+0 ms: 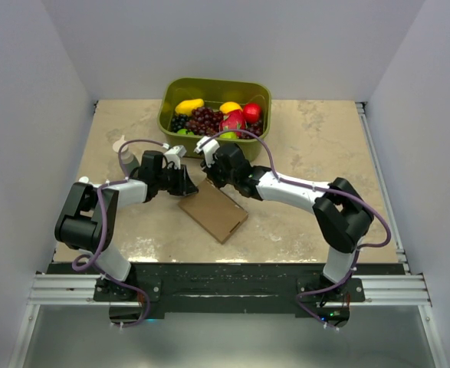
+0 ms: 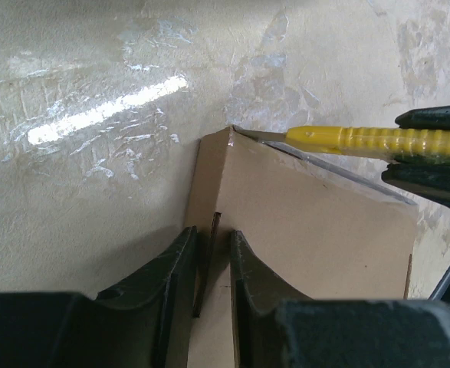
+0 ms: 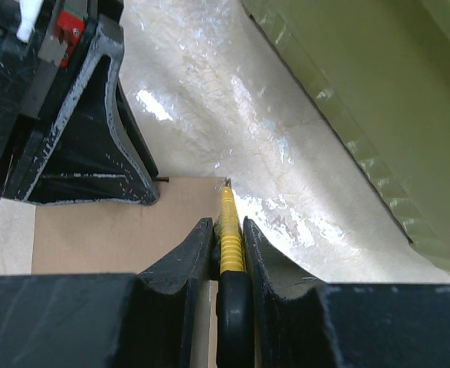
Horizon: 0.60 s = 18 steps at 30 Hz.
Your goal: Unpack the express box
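Note:
The express box [image 1: 213, 213] is a flat brown cardboard mailer lying closed on the table between the arms. My left gripper [image 1: 186, 184] is shut on the box's far-left edge; in the left wrist view its fingers [image 2: 182, 268] pinch the cardboard edge [image 2: 301, 222]. My right gripper [image 1: 211, 170] is shut on a yellow utility knife [image 3: 228, 222]. The knife [image 2: 362, 140] lies along the box's far edge with its blade tip at the box's corner. The box also shows in the right wrist view [image 3: 110, 230].
An olive-green tub [image 1: 167, 107] of fruit stands at the back centre, its wall close to the right wrist [image 3: 378, 100]. A small pale bottle-like object [image 1: 124, 156] stands behind the left arm. Walls enclose the table on three sides.

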Motion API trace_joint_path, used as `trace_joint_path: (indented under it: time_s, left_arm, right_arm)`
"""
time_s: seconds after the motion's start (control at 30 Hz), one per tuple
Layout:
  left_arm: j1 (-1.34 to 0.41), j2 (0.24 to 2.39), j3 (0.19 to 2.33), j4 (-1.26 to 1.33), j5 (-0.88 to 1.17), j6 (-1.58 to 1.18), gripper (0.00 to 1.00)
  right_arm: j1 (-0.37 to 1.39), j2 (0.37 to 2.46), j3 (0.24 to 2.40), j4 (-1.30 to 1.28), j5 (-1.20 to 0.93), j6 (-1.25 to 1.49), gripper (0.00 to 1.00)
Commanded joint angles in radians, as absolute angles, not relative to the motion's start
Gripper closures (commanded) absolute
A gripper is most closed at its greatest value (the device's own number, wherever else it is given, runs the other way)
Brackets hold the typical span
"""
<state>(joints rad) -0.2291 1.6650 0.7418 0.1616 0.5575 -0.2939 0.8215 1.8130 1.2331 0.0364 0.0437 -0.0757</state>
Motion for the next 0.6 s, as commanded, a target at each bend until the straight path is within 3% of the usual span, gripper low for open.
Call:
trace_joint_path:
  time_s: [0.0, 0.17, 0.57]
  left_arm:
    - [-0.229, 1.715, 0.716, 0.091, 0.451, -0.29, 0.9]
    - [-0.229, 1.726, 0.724, 0.083, 0.433, -0.296, 1.0]
    - [-0.229, 1.733, 0.723, 0.09, 0.41, -0.305, 1.0]
  right_arm:
    - [0.831, 1.76, 1.244, -0.032, 0.058, -0.081, 1.0]
    - [0.833, 1.726, 1.213, -0.054, 0.078, -0.08, 1.0]
    - [0.833, 1.635, 1.163, -0.156, 0.068, -0.11, 1.0]
